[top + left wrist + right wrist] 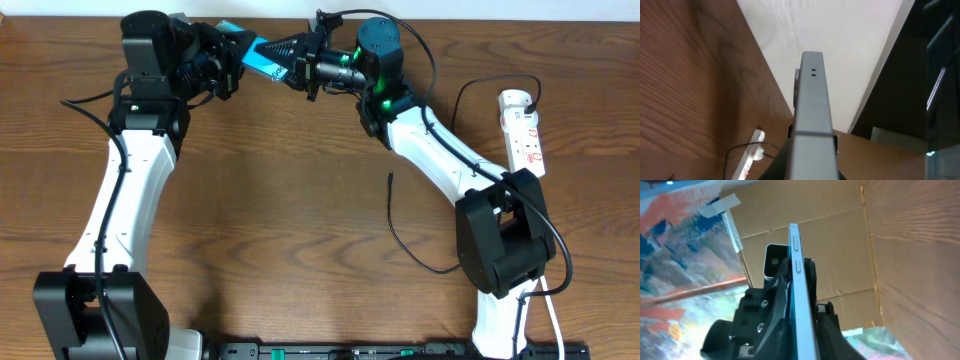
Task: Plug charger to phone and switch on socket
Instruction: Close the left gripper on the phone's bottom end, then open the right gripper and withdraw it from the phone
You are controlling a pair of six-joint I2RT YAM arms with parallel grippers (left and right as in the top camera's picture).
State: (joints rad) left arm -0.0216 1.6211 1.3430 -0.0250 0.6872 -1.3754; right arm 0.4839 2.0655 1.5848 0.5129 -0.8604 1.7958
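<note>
Pinching the phone (pixel 262 60) aloft at far side with left end effector (pixel 232 55) and right end effector (pixel 285 50), likely to reorient it; leaves charger (pixel 391 205) loose on table (pixel 300 200), right.

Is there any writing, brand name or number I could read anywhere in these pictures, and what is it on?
Nothing here is legible.
phone screen, overhead view: pale marks on teal, too small to read.
socket, overhead view: red marks, too small to read.
Both wrist views: the phone shows edge-on only, with no writing visible.
</note>
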